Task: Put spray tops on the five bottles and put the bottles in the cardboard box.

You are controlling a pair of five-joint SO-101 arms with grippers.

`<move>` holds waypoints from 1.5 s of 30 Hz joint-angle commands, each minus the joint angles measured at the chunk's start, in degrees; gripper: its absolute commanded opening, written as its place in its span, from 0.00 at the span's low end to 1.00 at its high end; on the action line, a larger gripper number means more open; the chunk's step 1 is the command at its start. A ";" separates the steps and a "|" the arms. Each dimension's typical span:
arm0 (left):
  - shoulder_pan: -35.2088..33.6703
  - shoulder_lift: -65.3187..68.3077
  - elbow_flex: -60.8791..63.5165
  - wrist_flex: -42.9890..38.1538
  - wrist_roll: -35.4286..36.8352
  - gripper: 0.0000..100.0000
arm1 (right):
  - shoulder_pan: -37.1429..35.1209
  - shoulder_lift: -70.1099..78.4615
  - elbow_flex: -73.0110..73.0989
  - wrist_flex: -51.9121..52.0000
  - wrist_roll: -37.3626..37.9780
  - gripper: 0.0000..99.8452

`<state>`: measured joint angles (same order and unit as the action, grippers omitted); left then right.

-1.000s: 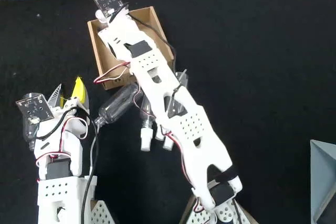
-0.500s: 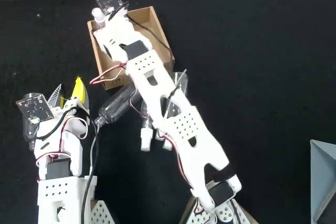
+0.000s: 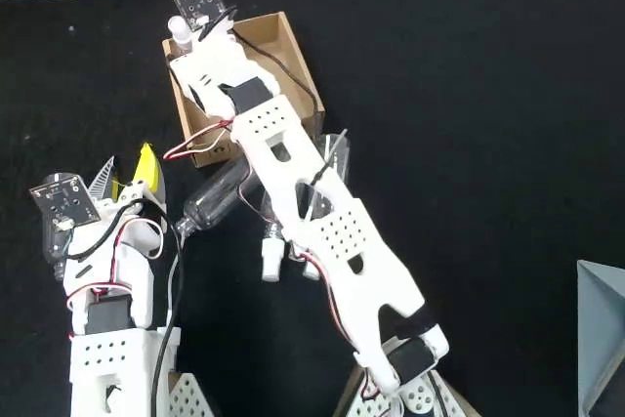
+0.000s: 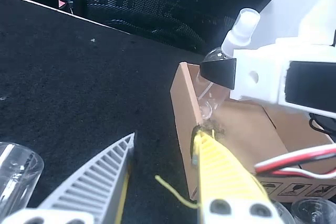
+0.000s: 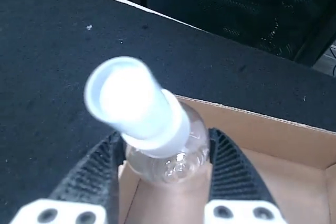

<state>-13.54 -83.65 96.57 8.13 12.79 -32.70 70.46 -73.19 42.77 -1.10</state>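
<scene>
Far left: clear uncapped bottle (image 4: 13, 170) lies on the black worktop (image 3: 469, 144), just beside the left arm. Left gripper (image 4: 165, 140) sits low over the worktop, near the cardboard box (image 3: 290, 51). Its jaws are spread apart, grey and yellow fingers with nothing between them.

Right arm stretches diagonally across to the box's far-left corner. Right gripper (image 5: 164, 148) is opening its jaws around the neck end of a capped bottle (image 5: 173, 156), with the white spray top (image 5: 126, 95) fitted. This bottle is tilted, body just inside the box corner, top sticking out past the rim. Can't tell if its base touches the box floor.

One clear bottle (image 3: 217, 194) lies on its side on the worktop just in front of the box. To its right, white tops (image 3: 270, 261) poke out from under the right arm.
</scene>
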 commanded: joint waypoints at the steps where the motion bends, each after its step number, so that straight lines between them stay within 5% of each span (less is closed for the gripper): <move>1: -0.66 -0.88 1.36 0.18 -0.70 0.17 | -1.14 0.40 -3.82 0.26 -0.35 0.20; 25: -0.66 -0.88 1.36 0.18 -0.70 0.17 | -0.97 0.66 -4.09 1.23 0.09 0.23; 45: -0.66 -0.88 1.36 0.18 -0.70 0.17 | 5.27 0.40 -22.64 32.88 0.18 0.23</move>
<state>-13.54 -83.65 96.57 8.13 12.70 -30.42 72.92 -92.09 72.13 -1.01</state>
